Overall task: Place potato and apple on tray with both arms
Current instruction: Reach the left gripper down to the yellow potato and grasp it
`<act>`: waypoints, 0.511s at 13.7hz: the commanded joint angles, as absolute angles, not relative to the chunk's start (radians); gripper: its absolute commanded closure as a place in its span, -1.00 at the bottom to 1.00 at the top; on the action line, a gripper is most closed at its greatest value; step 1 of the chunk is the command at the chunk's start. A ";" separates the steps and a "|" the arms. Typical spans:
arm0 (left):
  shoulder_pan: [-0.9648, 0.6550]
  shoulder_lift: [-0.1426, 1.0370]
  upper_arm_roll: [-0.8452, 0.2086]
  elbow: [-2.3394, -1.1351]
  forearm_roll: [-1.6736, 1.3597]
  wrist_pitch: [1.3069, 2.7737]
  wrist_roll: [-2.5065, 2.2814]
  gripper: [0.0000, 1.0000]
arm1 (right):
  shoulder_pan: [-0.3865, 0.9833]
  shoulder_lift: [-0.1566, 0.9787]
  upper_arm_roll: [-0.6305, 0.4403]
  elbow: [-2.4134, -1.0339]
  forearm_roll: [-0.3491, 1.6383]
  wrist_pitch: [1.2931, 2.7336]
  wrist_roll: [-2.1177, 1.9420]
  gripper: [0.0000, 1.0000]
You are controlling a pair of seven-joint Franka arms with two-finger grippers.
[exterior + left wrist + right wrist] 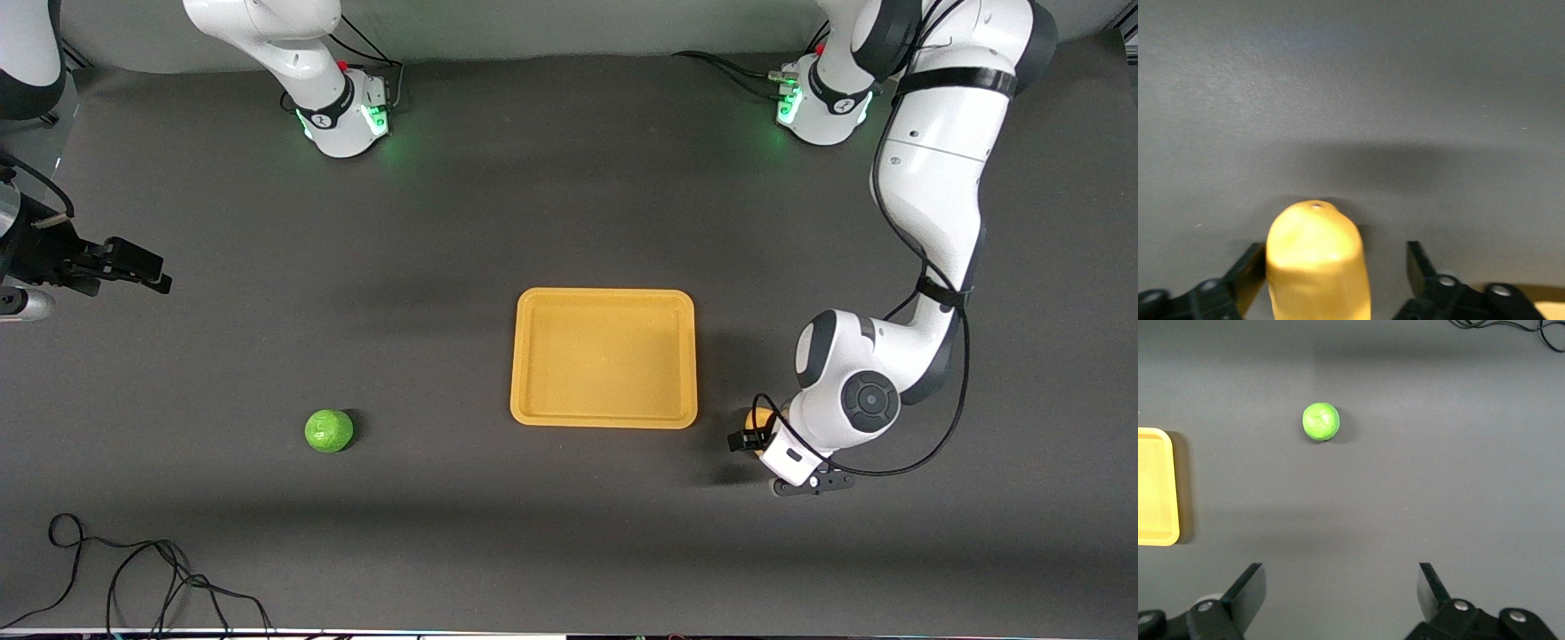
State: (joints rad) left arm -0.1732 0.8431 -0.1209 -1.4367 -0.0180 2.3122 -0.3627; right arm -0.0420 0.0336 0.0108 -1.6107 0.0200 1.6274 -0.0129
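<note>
We are reaching the left arm down toward its own end of the table, and our left gripper [754, 437] is sitting low around the potato [758, 416]. In the left wrist view the potato [1317, 267] is lying on the dark table [444, 222] between the two black fingers [1248, 270]. The jaws are standing spread on either side of it. One finger is looking close against the potato's side, while a clear gap is showing between the potato and the other finger, so we are not gripping it. The potato is resting just beside the tray [605, 294], off the corner that lies nearer the front camera and toward the left arm's end. A sliver of the tray [1546, 311] is showing at the edge of the left wrist view.

We are waiting with the right arm, and our right gripper [147, 269] is hanging in the air over the right arm's end of the table. Its wrist view is showing the right gripper [1341, 593] with its fingers [1248, 590] wide apart and nothing between them.

The apple [329, 430] is lying on the table well apart from the tray, toward the right arm's end and about level with the tray's nearer edge. The right wrist view is taking in the apple [1321, 421] and one end of the tray [1173, 487], and nothing is lying in the tray
</note>
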 commanded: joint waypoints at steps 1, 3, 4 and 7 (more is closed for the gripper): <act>-0.201 0.851 -0.112 -1.407 -0.028 2.303 -0.411 0.01 | -0.031 0.048 0.003 -1.591 0.009 1.623 -0.031 -1.00; -0.204 0.824 -0.114 -1.402 -0.015 2.237 -0.483 0.52 | -0.015 0.055 0.003 -1.588 0.009 1.623 -0.031 -1.00; -0.206 0.810 -0.114 -1.390 -0.026 2.167 -0.486 0.80 | -0.011 0.055 0.003 -1.588 0.009 1.624 -0.032 -1.00; -0.222 0.784 -0.132 -1.312 -0.026 1.988 -0.533 1.00 | 0.012 0.078 0.003 -1.565 0.009 1.666 -0.032 -1.00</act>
State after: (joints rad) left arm -0.1972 0.8150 -0.1317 -1.3548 -0.0195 2.0900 -0.4743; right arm -0.0119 0.0498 0.0107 -1.6089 0.0200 1.6477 -0.0140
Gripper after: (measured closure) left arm 0.423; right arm 0.000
